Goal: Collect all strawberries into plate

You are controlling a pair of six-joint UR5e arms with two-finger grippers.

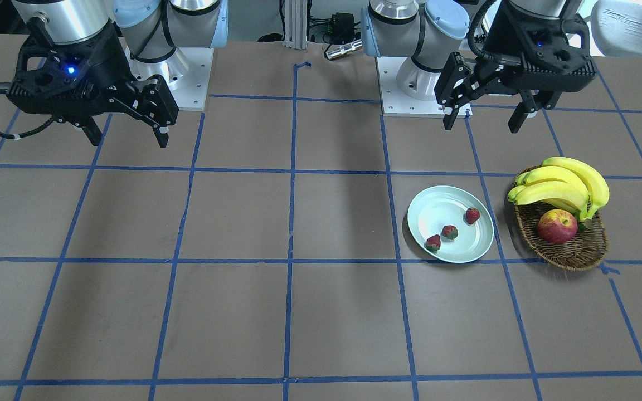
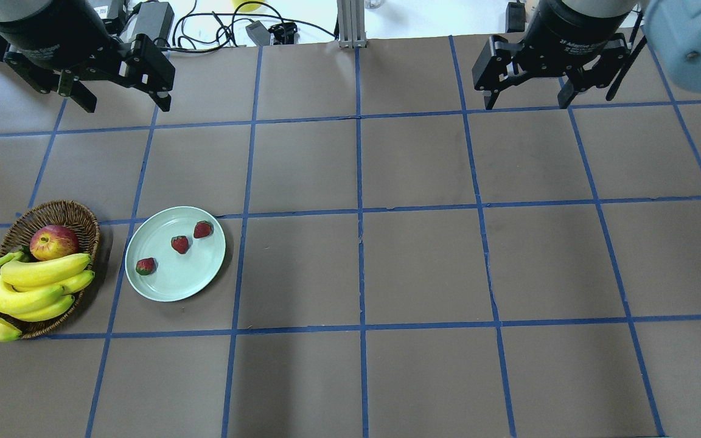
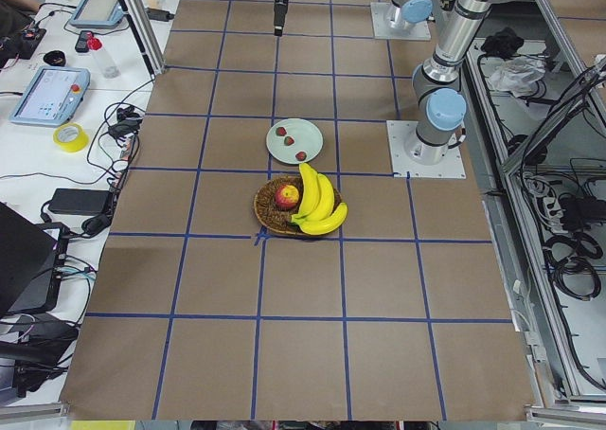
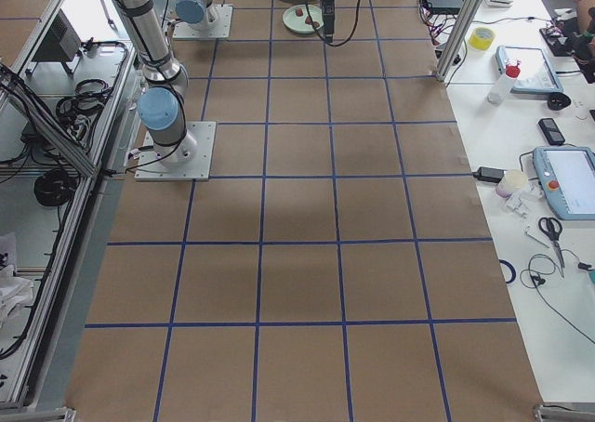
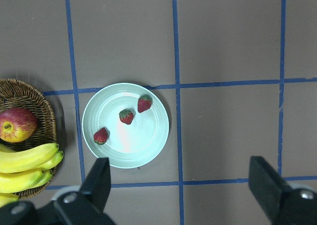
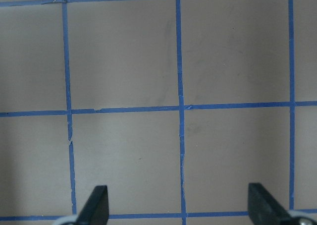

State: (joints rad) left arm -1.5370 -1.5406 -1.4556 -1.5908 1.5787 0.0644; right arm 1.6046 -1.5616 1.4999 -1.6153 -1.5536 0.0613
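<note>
Three small red strawberries lie inside the pale mint plate on the table's left side. They also show in the front view on the plate, and in the left wrist view. My left gripper hangs open and empty, high above the table behind the plate. My right gripper is open and empty, raised over bare table on the right.
A brown wicker basket stands just left of the plate, holding a red-yellow apple and a bunch of bananas. Blue tape lines grid the brown table. Cables and devices lie beyond the far edge.
</note>
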